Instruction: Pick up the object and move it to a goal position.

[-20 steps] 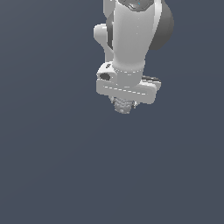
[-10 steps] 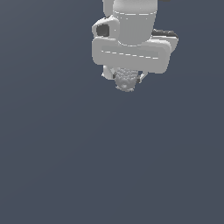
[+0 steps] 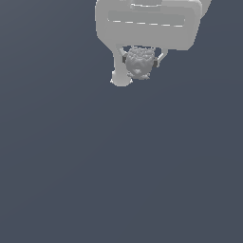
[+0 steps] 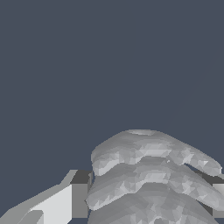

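white gripper (image 3: pixel 140 66) high in the exterior view, fingers (image 3: pixel 120 71) clamped on either side of the lumpy grey object (image 3: pixel 140 62). wrist view: ridged object (image 4: pixel 151 179) between dark finger pads (image 4: pixel 80 194), held over plain dark ground.

Backdrop (image 3: pixel 118 166): one plain, flat field of dark slate blue-grey, matte and evenly lit, filling the exterior view below and to both sides. No edge, seam, marking or shadow can be made out on it. Same uniform backdrop (image 4: pixel 87 65) fills most of the wrist view.
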Robot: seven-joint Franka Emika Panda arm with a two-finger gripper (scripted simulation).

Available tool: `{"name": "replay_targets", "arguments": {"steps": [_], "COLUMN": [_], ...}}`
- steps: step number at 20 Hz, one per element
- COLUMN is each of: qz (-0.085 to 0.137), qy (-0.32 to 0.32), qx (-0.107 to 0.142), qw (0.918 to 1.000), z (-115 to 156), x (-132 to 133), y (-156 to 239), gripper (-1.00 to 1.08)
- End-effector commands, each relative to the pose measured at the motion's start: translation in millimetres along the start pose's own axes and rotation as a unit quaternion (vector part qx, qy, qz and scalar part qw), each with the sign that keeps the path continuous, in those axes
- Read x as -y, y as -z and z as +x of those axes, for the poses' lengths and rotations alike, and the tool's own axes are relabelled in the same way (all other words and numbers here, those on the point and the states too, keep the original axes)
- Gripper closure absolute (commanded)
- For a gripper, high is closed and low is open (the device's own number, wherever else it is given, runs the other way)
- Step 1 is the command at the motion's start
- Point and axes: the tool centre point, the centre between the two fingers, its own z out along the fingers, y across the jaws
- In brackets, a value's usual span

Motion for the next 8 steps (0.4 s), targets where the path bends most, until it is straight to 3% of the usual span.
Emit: {"name": "replay_targets", "arguments": {"steps": [1,8], "qz": [0.0,0.0], "qy": [0.0,0.0], "qx": [0.001,0.001], "qw": [1.0,1.0], "z": [0.0,0.7], "x": [0.1,0.5], "y": [8.8,16.9], "gripper": [1.08,1.08]}}
